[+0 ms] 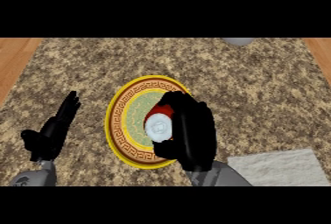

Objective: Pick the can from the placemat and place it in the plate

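Not much besides the job stuff on my feed. The desk (258, 78) has a speckled brown granite-looking top that fills nearly the whole view. Up at about 1 o'clock I can see a grey thing (238, 41) cut off by the top edge, can't tell what it is. Wooden floor (16, 57) strips show at 10 o'clock and 2 o'clock, past both desk sides.

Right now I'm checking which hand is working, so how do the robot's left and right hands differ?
The right hand is curled round the can; the left hand holds nothing, fingers straight. The right hand is over the plate; the left hand is over bare counter, left of the plate. The right hand shows as a broad mass, the left as a narrow, edge-on shape. Both are black on grey forearms.
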Robot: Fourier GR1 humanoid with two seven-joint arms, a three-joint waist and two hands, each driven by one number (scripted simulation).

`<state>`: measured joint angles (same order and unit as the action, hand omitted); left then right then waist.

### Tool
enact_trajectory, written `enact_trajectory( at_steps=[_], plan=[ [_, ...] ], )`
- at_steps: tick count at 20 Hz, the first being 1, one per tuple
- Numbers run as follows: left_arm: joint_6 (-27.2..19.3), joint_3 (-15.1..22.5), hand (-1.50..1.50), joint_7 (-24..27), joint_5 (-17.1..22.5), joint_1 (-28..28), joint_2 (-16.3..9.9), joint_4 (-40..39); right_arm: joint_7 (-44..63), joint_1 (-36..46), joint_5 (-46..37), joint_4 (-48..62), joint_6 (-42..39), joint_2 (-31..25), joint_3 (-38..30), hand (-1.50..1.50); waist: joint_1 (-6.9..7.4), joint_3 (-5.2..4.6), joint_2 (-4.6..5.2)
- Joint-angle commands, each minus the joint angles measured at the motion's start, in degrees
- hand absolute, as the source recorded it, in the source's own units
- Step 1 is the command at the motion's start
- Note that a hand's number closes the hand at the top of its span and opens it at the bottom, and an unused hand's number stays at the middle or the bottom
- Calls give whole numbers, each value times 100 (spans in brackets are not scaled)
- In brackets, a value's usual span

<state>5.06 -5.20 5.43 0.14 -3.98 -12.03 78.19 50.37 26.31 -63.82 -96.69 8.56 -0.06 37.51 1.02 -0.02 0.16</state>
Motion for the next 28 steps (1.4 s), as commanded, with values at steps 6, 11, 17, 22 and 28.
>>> enact_trajectory(
  at_steps=[6, 11, 17, 22, 28],
  plan=[
    [-183, 152, 0, 24, -212, 27, 191, 75, 534, 976, 926, 1798, 2467, 6, 234, 150, 92, 6, 13],
    [204, 46, 0, -66, 25, -22, -19, 130, 1363, 1969, 1484, 3132, 3033, 6, 687, -150, 170, 0, 17],
    [22, 53, 0, 124, -155, -51, 65, -155, 799, 1946, 2280, 3401, 3976, 5, 405, -150, 125, 3, 30],
    [-66, 26, 0, 66, -146, -86, 120, -95, 344, 1561, 2177, 2836, 5005, 5, 40, -150, -19, 11, -2],
    [160, -216, 0, 210, 50, 88, -112, -129, -903, -47, 3078, 1294, 5529, -390, 23, -150, -156, 15, -16]
  ],
)
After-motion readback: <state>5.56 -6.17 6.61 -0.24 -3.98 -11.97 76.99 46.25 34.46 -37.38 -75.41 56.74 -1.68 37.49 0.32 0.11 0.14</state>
